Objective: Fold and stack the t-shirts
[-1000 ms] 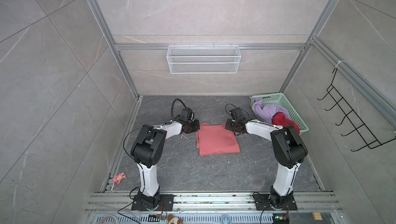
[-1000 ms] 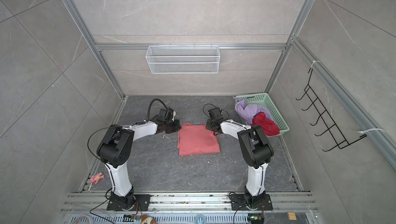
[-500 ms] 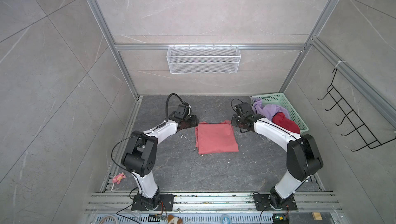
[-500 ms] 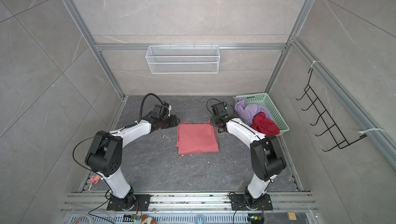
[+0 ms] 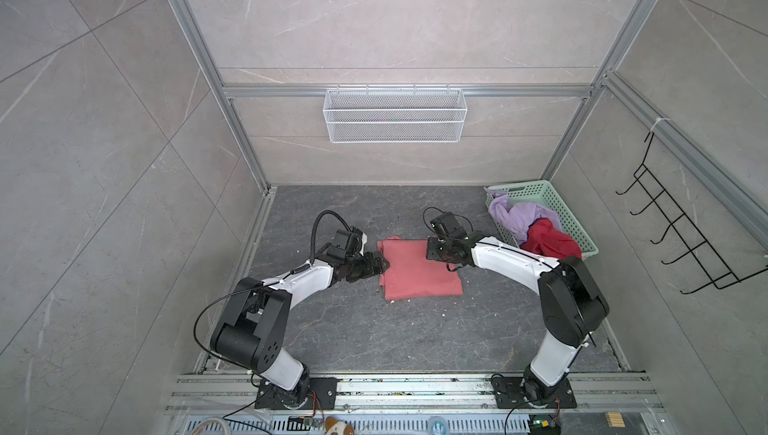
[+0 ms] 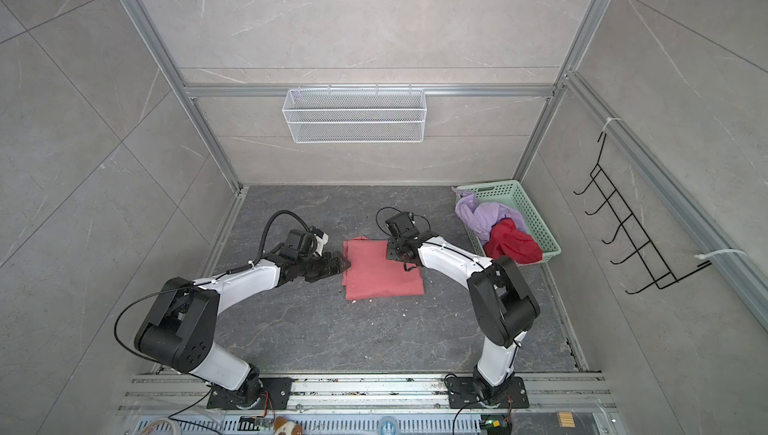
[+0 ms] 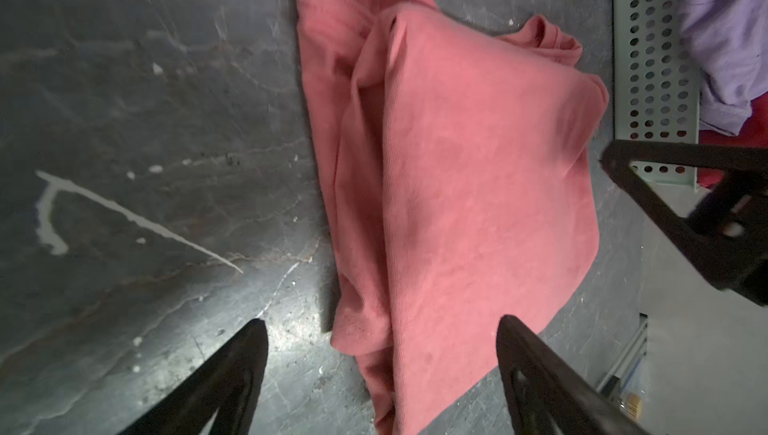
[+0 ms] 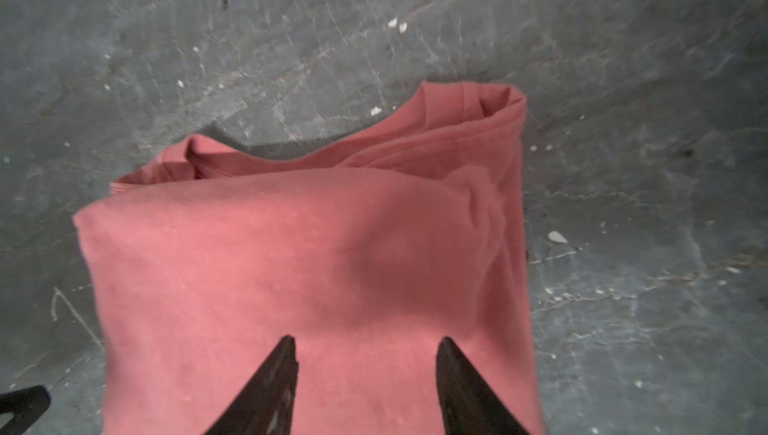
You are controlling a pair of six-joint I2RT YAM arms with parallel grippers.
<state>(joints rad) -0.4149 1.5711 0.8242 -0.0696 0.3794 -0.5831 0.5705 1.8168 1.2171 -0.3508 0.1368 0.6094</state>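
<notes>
Left tool [image 7: 380,320] and right tool [image 8: 365,338] have released the folded pink t-shirt [image 5: 415,275].

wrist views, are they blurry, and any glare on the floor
Left wrist view: a bright glare patch on the dark floor beside the pink t-shirt, and some floor veins streaked by motion. Right wrist view: soft all over, with the shirt's hems and the floor specks blurred. Both top views: sharp and evenly lit.
</notes>
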